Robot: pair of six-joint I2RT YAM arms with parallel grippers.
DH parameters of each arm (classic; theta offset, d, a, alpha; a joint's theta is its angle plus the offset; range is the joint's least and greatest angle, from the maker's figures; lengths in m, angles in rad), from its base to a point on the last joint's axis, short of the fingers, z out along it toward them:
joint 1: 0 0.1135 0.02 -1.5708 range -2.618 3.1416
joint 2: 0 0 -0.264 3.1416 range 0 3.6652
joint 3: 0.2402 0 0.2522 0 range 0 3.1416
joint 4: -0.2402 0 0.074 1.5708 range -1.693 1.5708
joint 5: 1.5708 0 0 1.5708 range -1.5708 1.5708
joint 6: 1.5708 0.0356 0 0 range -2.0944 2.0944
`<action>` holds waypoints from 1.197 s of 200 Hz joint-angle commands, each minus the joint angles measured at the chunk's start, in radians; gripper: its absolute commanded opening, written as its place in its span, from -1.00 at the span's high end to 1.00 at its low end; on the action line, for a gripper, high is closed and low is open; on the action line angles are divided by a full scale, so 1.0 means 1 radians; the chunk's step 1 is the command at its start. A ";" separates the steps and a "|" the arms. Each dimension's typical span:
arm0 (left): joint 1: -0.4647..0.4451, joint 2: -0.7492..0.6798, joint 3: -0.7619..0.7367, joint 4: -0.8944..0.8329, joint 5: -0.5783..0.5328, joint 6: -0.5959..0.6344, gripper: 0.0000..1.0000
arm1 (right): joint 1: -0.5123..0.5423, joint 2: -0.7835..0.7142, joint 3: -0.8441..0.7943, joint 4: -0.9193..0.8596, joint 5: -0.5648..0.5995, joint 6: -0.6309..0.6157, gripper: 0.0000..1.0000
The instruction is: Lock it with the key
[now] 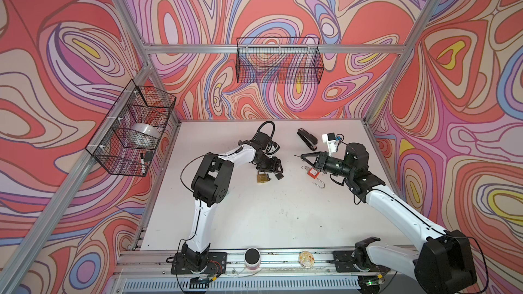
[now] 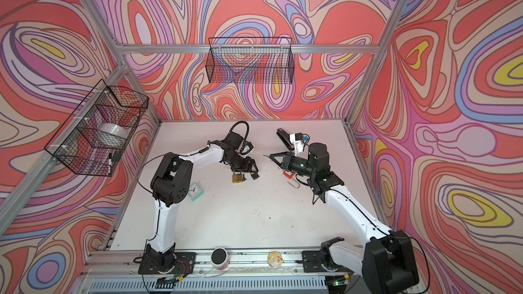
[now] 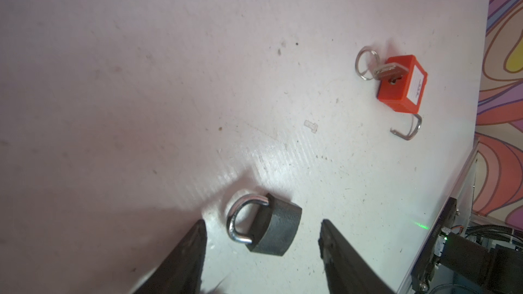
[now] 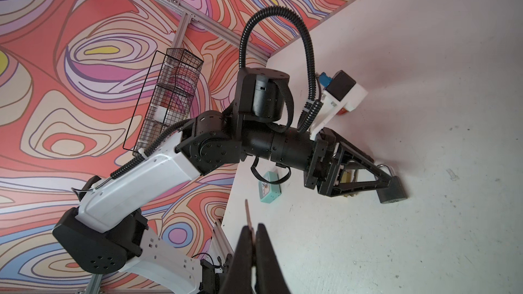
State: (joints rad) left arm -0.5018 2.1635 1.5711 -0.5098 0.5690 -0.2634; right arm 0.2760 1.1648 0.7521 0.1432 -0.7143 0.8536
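Left pincer (image 3: 262, 222) spread, straddling black lock (image 3: 277, 230); I'd guess to brace it. Right pincer (image 4: 254, 226), at its 2 o'clock, pinches key (image 4: 247, 212), poised for insertion.

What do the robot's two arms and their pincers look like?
The left arm and right arm have glossy white shells between chunky black joints. A ribbed black hose loops above the left wrist. The left pincer and right pincer each have two black, tapering fingers. A white camera box with a blue plug sits on the right wrist.
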 commanded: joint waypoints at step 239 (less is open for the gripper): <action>-0.026 0.007 0.013 0.002 0.065 -0.076 -0.23 | -0.003 0.004 -0.018 0.034 -0.018 -0.008 1.00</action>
State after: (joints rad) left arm -0.5186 2.1490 1.5562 -0.5156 0.6201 -0.3302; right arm 0.2760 1.1652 0.7456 0.1646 -0.7223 0.8539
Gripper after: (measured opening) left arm 0.632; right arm 0.048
